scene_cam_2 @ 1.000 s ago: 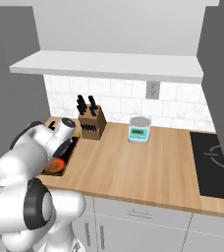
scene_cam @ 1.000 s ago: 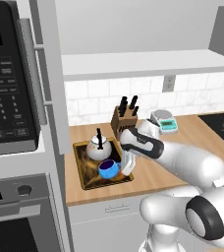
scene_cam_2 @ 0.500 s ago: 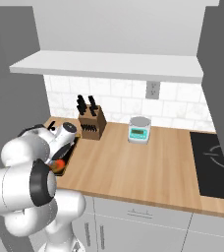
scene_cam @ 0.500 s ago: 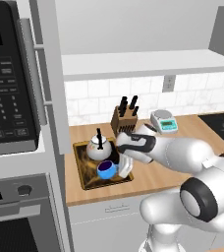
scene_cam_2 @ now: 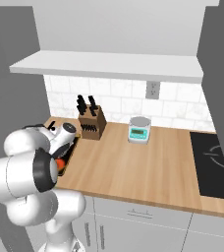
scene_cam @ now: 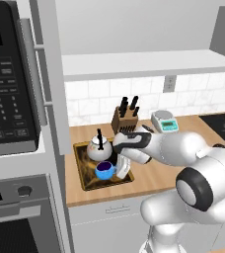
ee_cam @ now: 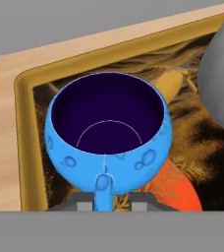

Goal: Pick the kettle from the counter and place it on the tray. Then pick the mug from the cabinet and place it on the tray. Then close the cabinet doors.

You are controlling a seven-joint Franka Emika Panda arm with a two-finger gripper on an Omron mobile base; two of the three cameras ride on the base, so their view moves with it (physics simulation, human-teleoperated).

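Since 1 second ago the gripper (ee_cam: 105, 203) is easing apart around the mug's (ee_cam: 107, 133) handle, leaving it upright on the tray (ee_cam: 23, 147) beside the kettle (scene_cam: 98, 146).

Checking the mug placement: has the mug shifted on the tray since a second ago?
Yes. The mug sits in the tray's front part, below the kettle, a little further left than before.

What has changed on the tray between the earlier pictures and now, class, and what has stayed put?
The arm's elbow has risen while the gripper stays low over the tray. The fingers have begun to part at the mug's handle, so the mug is being let go. The mug rests a little further left on the tray, the kettle as before; the knife block and scale have not moved.
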